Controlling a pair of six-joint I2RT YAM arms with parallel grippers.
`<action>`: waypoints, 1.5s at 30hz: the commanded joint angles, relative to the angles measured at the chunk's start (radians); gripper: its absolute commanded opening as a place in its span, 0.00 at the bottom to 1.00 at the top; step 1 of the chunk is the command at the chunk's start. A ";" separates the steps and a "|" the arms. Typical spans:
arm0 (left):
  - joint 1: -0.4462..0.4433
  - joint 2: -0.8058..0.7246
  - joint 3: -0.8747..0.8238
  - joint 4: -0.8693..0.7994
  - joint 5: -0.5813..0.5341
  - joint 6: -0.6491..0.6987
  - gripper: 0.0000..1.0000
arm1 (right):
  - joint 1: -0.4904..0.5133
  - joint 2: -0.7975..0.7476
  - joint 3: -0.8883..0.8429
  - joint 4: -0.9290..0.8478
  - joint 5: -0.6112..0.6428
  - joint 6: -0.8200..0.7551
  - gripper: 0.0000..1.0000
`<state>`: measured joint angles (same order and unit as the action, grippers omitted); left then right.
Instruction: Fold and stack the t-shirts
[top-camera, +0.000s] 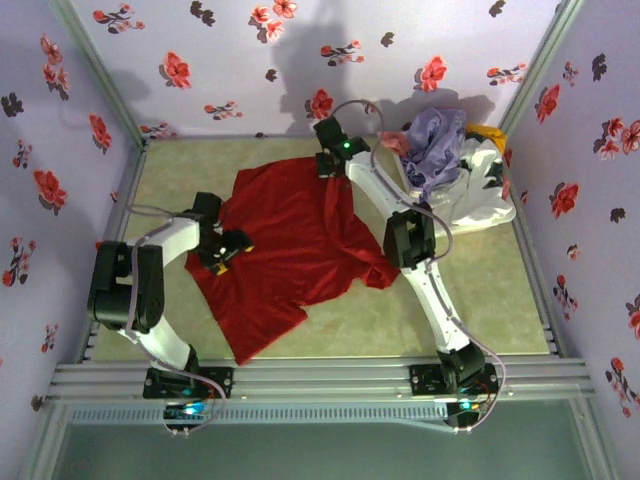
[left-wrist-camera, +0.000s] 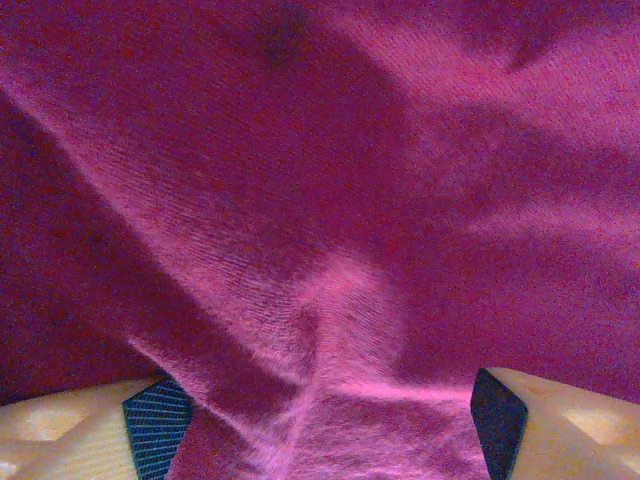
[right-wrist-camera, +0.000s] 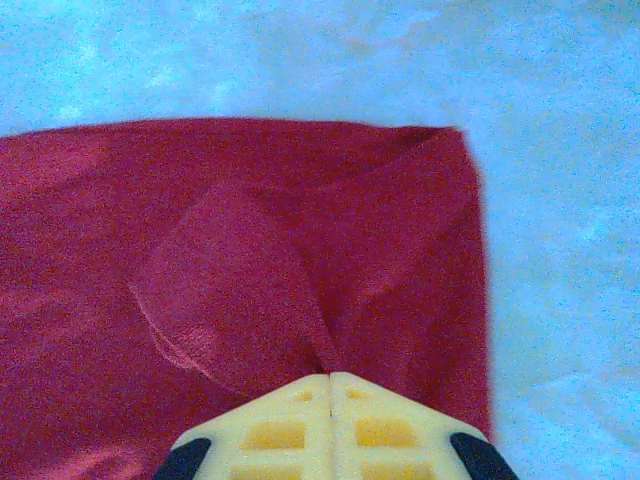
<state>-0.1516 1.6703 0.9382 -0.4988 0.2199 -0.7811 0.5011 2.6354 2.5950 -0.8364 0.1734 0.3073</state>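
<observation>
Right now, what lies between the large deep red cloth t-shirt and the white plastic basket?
In the top view, the right arm crosses bare green tabletop between the deep red cloth t-shirt and the white plastic basket.

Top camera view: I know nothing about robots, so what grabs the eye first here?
A big deep red t-shirt sprawls rumpled across the middle of the table. The right gripper is shut on its far edge, while the left gripper sits open over its left side. At the far right, a lavender t-shirt heaps out of a white basket.
</observation>
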 joint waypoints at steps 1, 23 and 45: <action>0.057 0.073 -0.020 -0.108 -0.115 0.048 0.80 | -0.042 -0.072 -0.071 -0.042 0.027 -0.001 0.00; 0.294 0.211 0.240 -0.268 -0.025 0.268 0.80 | -0.151 -0.204 -0.160 -0.192 -0.059 0.013 0.38; 0.145 -0.127 0.057 -0.170 0.006 0.167 0.81 | 0.042 -0.888 -1.341 0.105 -0.438 0.049 0.61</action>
<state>0.0269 1.5501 1.0203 -0.6754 0.2413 -0.5793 0.5377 1.7988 1.3209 -0.8135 -0.1673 0.3405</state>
